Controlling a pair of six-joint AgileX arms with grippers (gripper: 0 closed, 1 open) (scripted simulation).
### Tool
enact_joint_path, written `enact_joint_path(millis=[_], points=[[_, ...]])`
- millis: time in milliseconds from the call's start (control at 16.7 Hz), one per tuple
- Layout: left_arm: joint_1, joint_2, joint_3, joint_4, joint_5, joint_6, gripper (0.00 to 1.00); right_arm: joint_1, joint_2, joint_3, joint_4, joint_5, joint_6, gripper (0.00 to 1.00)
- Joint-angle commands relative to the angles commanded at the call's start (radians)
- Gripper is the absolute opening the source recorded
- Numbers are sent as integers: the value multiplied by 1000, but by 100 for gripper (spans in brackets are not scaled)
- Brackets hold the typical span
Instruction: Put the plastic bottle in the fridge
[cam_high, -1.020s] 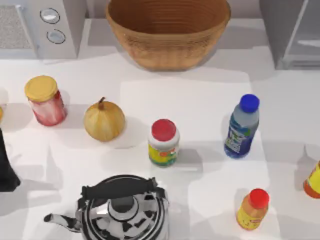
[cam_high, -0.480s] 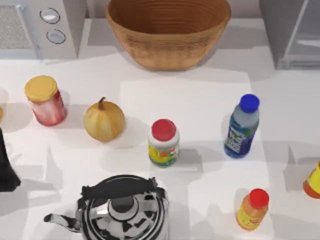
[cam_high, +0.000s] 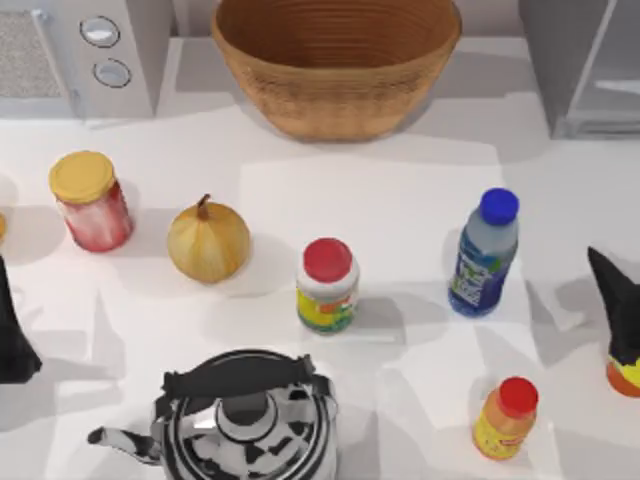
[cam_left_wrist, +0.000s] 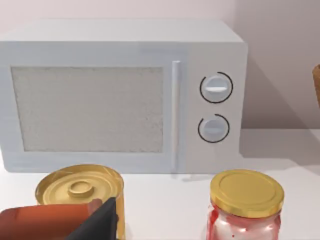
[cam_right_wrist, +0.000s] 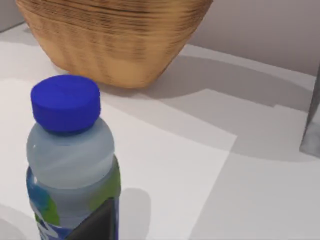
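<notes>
Bottle (cam_high: 484, 253) upright, just left of right gripper (cam_high: 620, 310), the nearer arm; finger opening not discernible.

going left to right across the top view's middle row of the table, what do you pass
Red jam jar with yellow lid → round yellow-tan onion → white jar with red lid → clear plastic bottle with blue cap → black right tool.

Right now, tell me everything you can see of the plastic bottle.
The plastic bottle is tall, of clear greyish plastic, with a round blue cap and a blue label marked green and white. It stands upright on the white table, right of centre, capped and apart from everything else. The right gripper is near the table's right edge, not touching it.
</notes>
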Motion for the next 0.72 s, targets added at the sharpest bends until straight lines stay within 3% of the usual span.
enact_joint_path(millis=[420,720], points=[[0,0,0,0,0,0,100,62,513,84,352,-160,-40,100],[0,0,0,0,0,0,100,87,694,91,469,-231,-57,100]])
